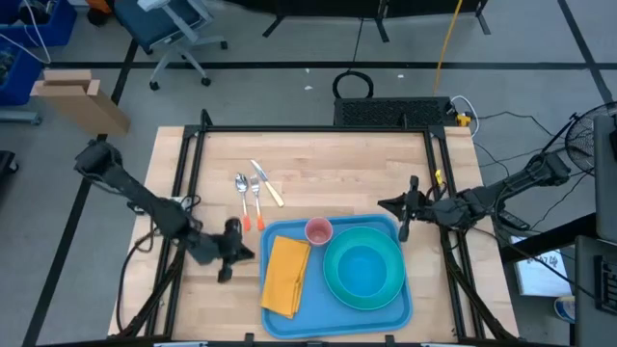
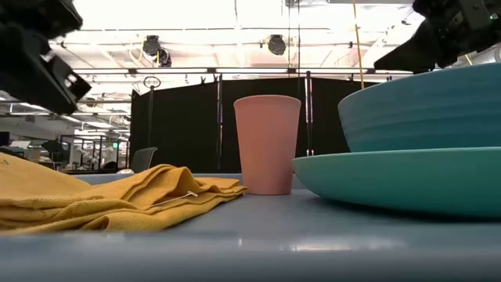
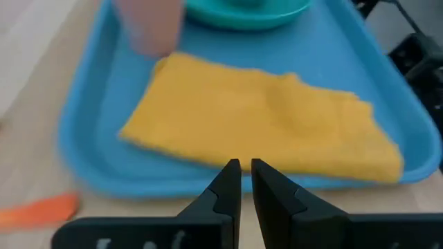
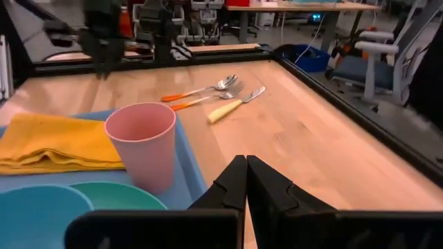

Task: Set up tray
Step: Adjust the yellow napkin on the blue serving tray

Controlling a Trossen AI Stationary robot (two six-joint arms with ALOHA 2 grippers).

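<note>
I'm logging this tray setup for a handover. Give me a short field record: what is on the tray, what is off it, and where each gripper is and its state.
tray: blue, at the table's near edge
on tray: yellow napkin, pink cup, teal bowl on teal plate
off tray: spoon, fork and knife on the wood, beyond the tray
left gripper: beside the tray's napkin side, nearly shut, empty
right gripper: beside the tray's far corner near the plate, shut, empty

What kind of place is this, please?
Probably a robotics lab or workshop, not a dining room: the wooden table has a black frame, black curtains hang behind it, and more desks and office chairs stand around.
</note>
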